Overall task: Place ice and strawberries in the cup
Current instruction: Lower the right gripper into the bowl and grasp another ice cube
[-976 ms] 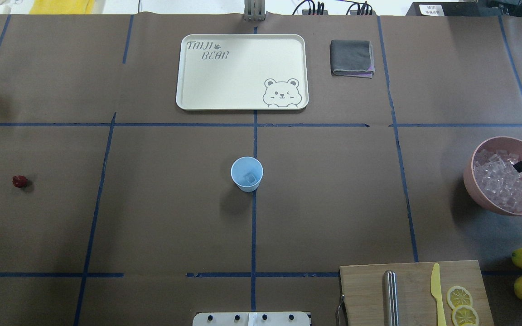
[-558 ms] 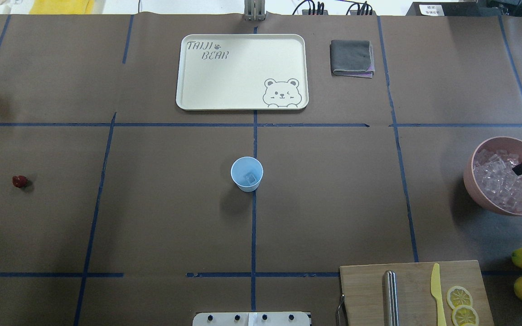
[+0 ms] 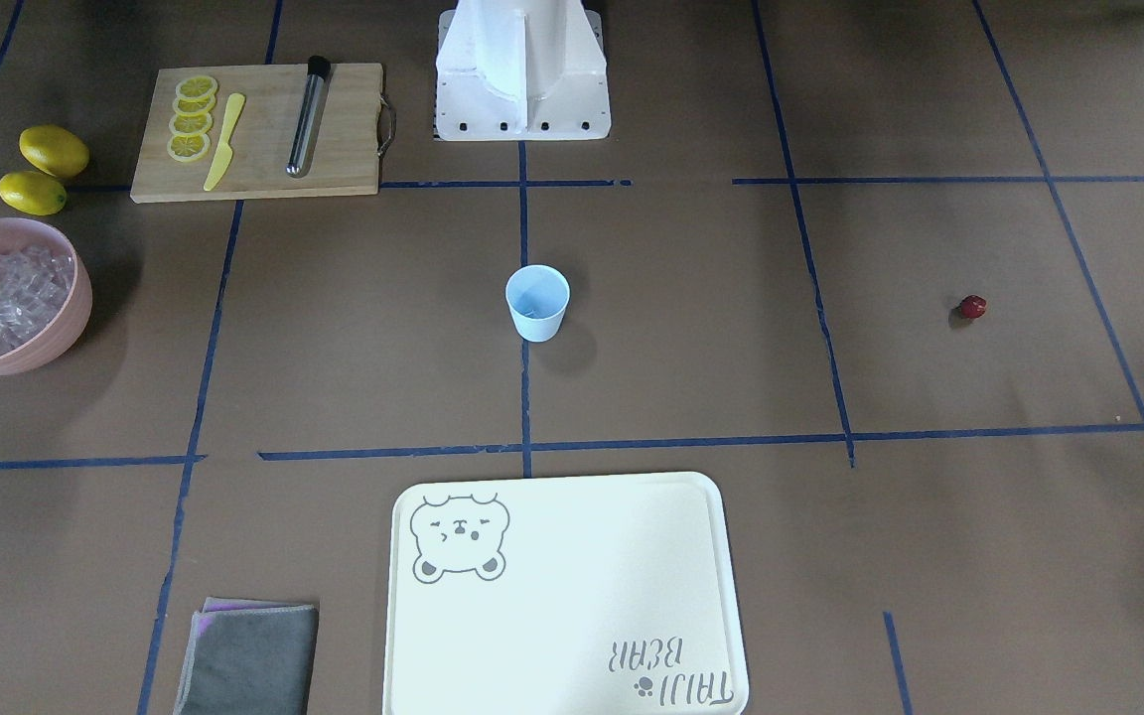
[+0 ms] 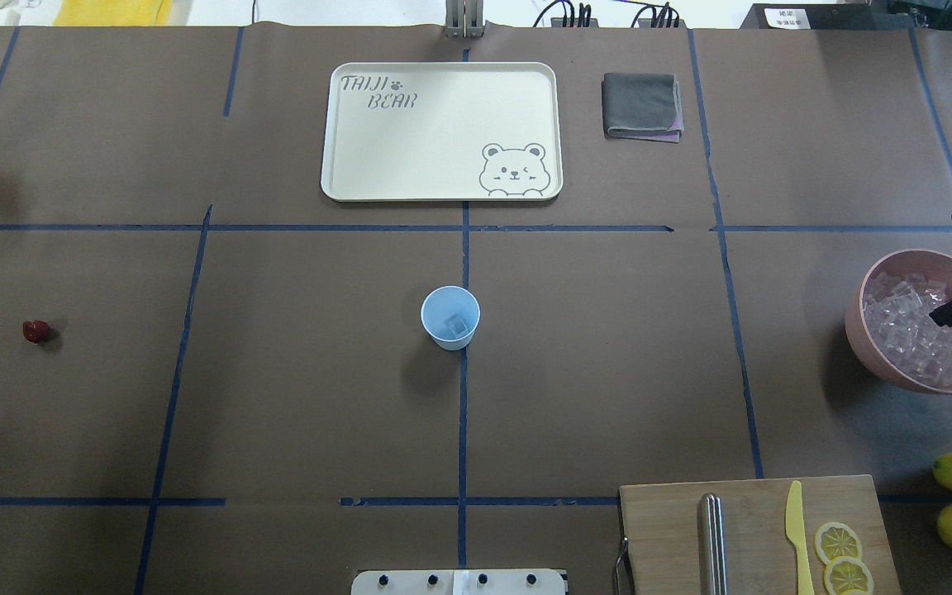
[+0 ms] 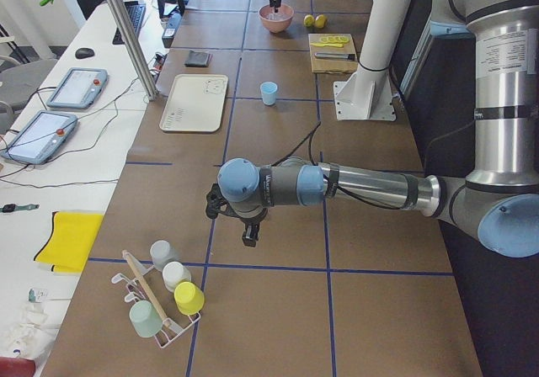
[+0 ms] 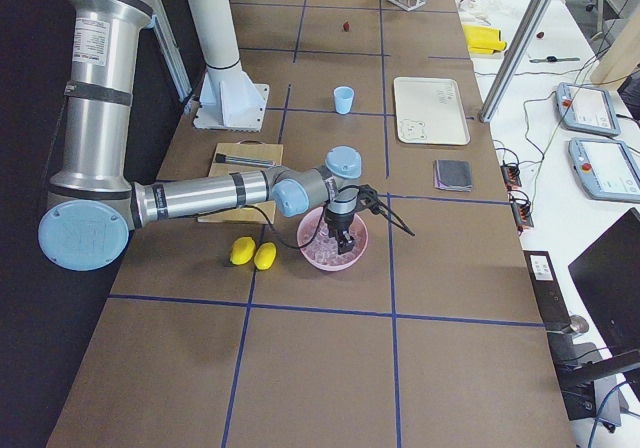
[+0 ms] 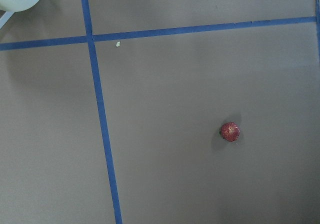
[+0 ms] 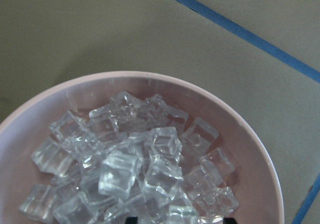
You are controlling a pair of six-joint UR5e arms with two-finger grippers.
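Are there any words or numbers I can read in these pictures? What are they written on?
"TAIJI BEAR", with a little paw print, on the cream tray, which also has a winking bear drawing.
The white label on the dark box at the table's far edge: too small to read.
The sticker on the left arm: too blurred to read.
Nothing else is readable.

We see even, fairly bright light from above on the brown table (image 4: 608, 372), with soft-edged shadows pooling beside the cup (image 4: 435, 310), the strawberry (image 4: 35, 331) and the pink bowl (image 4: 864, 351). The ice (image 8: 135, 169) shows crisp with small bright glints in our right wrist view. The left wrist view looks flat and a little soft.
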